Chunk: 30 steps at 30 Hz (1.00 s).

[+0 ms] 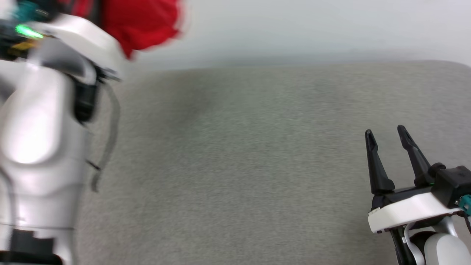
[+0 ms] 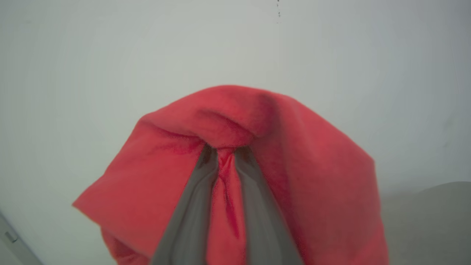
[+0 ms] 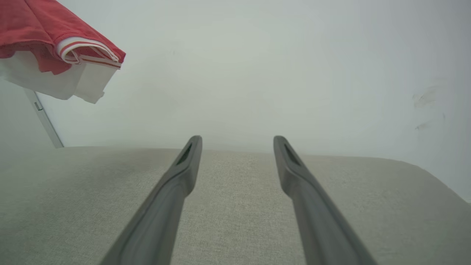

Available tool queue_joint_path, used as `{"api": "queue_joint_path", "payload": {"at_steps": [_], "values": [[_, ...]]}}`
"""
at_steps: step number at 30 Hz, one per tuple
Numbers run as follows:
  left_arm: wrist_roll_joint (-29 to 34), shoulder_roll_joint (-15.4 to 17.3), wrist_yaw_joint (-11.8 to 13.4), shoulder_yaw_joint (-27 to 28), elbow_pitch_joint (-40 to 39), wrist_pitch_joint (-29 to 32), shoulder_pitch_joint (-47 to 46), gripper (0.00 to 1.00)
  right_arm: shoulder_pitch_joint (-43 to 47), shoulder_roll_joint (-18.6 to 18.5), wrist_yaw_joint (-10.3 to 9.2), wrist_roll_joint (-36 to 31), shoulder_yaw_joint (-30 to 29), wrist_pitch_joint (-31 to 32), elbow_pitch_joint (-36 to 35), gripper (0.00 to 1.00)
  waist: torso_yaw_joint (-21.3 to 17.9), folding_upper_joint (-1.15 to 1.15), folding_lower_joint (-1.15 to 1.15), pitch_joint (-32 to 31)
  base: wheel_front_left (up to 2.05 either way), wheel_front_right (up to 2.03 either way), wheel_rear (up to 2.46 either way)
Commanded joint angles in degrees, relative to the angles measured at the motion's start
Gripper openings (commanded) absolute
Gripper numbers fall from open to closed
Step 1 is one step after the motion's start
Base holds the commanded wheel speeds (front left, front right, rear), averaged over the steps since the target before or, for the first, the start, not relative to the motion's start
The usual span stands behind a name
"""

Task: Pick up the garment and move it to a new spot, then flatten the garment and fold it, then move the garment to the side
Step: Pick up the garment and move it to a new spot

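Left gripper [image 2: 225,152]: jaws nearly together, pinching fold of red shirt [image 2: 301,154]; cloth drapes over both fingertips, centre of left wrist frame.
Right gripper [image 1: 386,131]: jaws spread wide, nothing between them; lower right of head frame, over grey cushion [image 1: 239,165].
Shirt hangs clear of cushion, upper left of head frame and right wrist frame, against pale wall [image 3: 257,73].
Shirt bunched; white sleeve [image 3: 88,81] with striped trim [image 3: 88,51] at lower edge. Long axis: cannot tell.
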Motion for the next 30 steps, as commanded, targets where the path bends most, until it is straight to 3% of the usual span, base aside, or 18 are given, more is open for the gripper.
{"api": "queue_joint_path", "payload": {"at_steps": [1,5,10,15,19,20,21,25,30], "values": [[-0.49,-1.93,-0.38,-1.20,-0.89,-0.51,1.63,0.00,1.04,0.15,-0.02,-0.04,-0.23,0.29,-0.14,1.00,-3.62,0.00,0.01,-2.01,0.00,0.00,0.00],[-2.46,-8.23,-1.28,-4.95,-3.48,-1.17,5.56,0.00,1.87,0.16,-0.02,0.29,-0.49,0.82,-0.57,1.00,-6.57,0.00,0.01,-1.95,0.00,0.00,0.00],[-4.50,-13.44,-2.18,-9.74,-6.10,-1.94,12.68,0.00,2.19,0.16,-0.02,0.61,-0.95,0.76,-1.16,1.00,-8.71,0.00,0.01,-0.47,0.00,0.00,0.00],[-5.83,-14.88,-2.55,-14.11,-7.11,-1.86,23.16,0.00,2.51,0.13,-0.02,1.22,-1.02,0.37,-1.23,1.00,-9.19,0.00,0.01,1.22,0.00,0.00,0.00],[-5.53,-13.95,-2.71,-17.68,-7.03,-1.18,31.37,0.00,2.35,0.16,-0.02,1.48,-1.23,0.04,-1.16,1.00,-8.29,0.00,0.01,2.45,0.00,0.00,0.00],[-5.23,-13.75,-2.64,-18.28,-7.11,-1.49,32.73,0.30,2.14,0.15,-0.02,1.40,-1.31,-0.05,-1.05,1.00,-7.90,0.00,0.01,2.56,0.00,0.00,0.00],[-4.99,-13.79,-2.63,-19.08,-7.22,-1.44,34.13,1.00,1.98,0.14,-0.02,1.28,-1.50,-0.05,-0.97,1.00,-7.47,0.00,0.01,2.63,0.00,0.00,0.00],[-3.59,-14.17,-1.80,-20.51,-8.48,-4.45,36.17,1.00,1.51,0.15,-0.02,1.21,-2.14,-0.03,-0.59,1.00,-5.41,0.00,0.01,2.19,0.00,0.00,0.00],[-2.40,-15.17,1.47,-19.32,-11.43,-11.14,35.68,1.00,2.58,0.14,-0.02,0.64,-2.76,0.41,-0.14,1.00,-3.22,0.00,0.01,-0.35,0.00,0.00,0.00]]}}
